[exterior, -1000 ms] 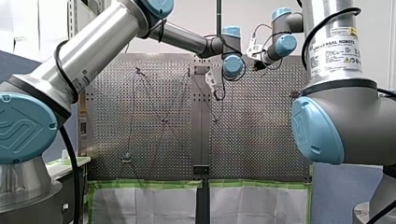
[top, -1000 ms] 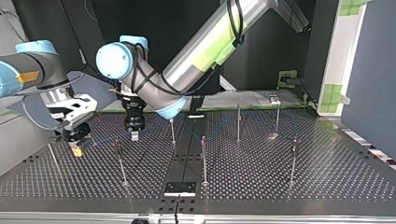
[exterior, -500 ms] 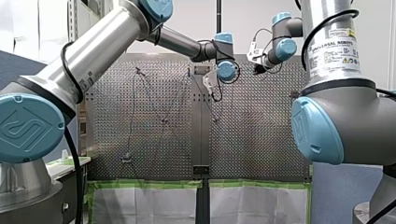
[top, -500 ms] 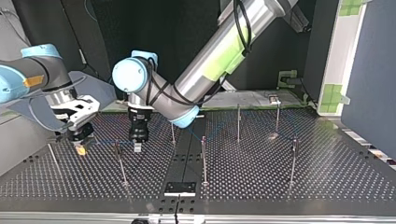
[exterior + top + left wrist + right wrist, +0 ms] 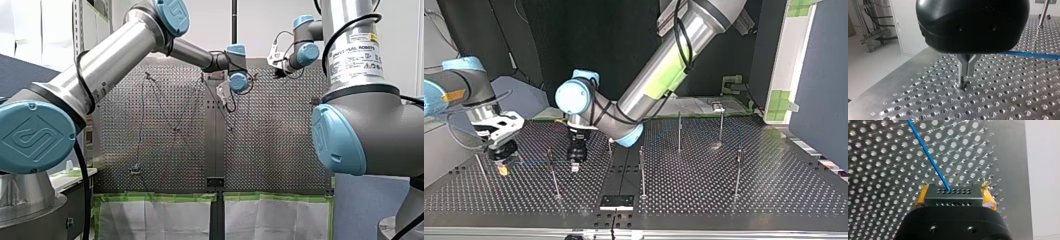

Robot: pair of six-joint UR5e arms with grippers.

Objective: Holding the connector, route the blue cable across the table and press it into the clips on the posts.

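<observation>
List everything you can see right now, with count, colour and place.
Perforated table: one, dark metal, under everything.
Posts: about seven, thin metal, upright across the table.
Blue cable: one, blue, running from the connector over the table.
Connector: one, grey, clamped between yellow-padded fingers.
Plate: one, black, at the table edge nearest the top view's camera.
Right gripper: one, at the top view's left, shut on the connector.
Left gripper: one, black, metal fingers together, tips at the table.
</observation>
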